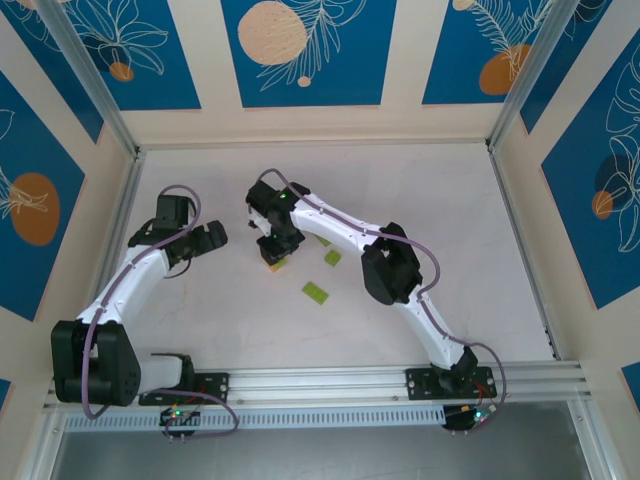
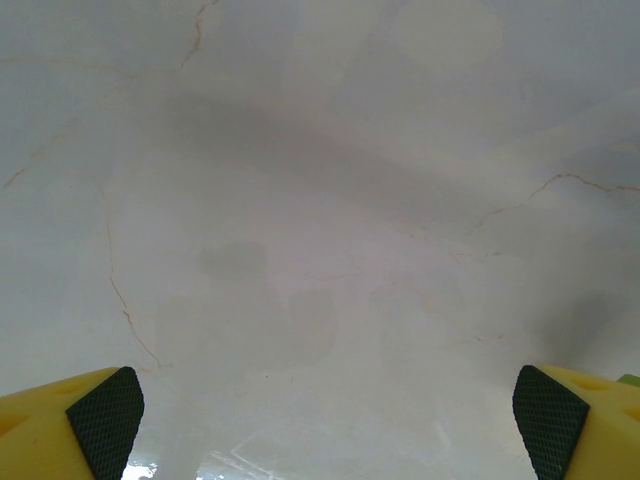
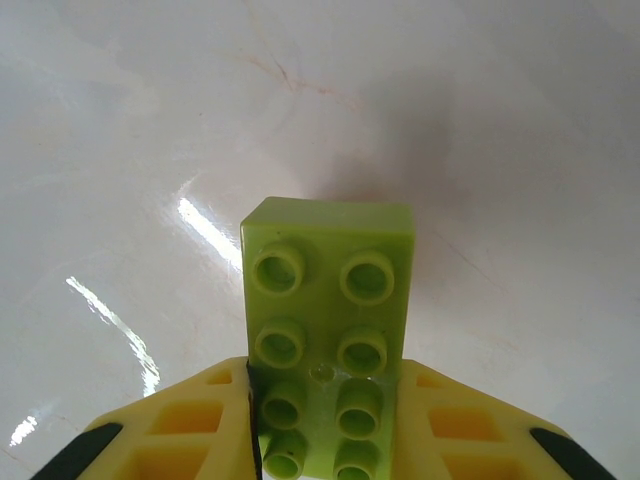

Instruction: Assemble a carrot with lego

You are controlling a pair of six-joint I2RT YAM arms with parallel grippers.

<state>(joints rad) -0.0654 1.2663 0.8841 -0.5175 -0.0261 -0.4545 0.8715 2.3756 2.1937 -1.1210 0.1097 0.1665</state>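
**Right gripper holds lime-green brick as carrot build barely begins**

The right gripper [image 3: 325, 430] is clamped on a lime-green two-by-four brick [image 3: 330, 290]. Its yellow fingers [image 3: 200, 425] pinch the long sides at one end, leaving the studded face and far half free. That hold looks chosen so the brick can be pressed onto another piece. The brick hangs close over the white table [image 3: 120, 150].

Seen from overhead, an orange-yellow patch [image 1: 275, 265] under that gripper is too small to tell brick from fingertip. One loose lime-green brick [image 1: 333, 258] and a second loose brick [image 1: 316, 292] lie flat just to its right, within easy reach. The left gripper [image 2: 325, 420] stands well to the left, jaws wide apart and holding nothing, apparently parked clear of the work.
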